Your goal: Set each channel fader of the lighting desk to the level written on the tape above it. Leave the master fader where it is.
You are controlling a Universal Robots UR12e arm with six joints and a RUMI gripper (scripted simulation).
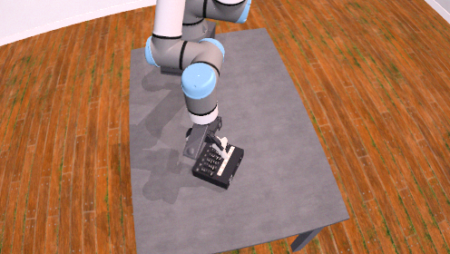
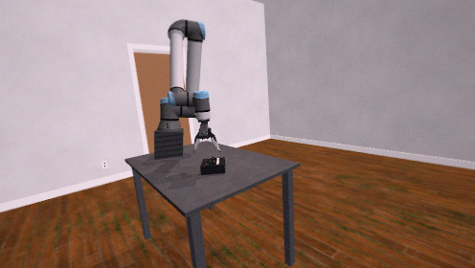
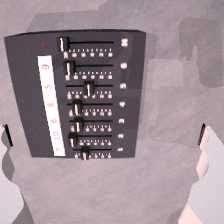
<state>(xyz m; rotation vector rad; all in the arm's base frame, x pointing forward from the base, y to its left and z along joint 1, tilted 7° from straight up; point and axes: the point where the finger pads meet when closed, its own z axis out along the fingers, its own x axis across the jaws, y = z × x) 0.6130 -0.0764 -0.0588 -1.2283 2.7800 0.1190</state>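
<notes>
The black lighting desk (image 3: 75,92) lies on the grey table; it also shows in the top view (image 1: 218,165) and the exterior view (image 2: 213,166). A white tape strip (image 3: 50,105) with written numbers runs along one side. Several fader knobs sit in their slots, among them the top one (image 3: 63,44), a middle one (image 3: 89,89) and the lowest (image 3: 84,152). My gripper (image 3: 105,126) (image 1: 218,144) (image 2: 206,142) is open and empty, hovering a little above the desk with its white fingers spread on both sides.
The arm's dark base block (image 2: 168,144) stands at the back of the table. The desk sits near the table's middle. The table edges (image 1: 317,150) drop to a wooden floor.
</notes>
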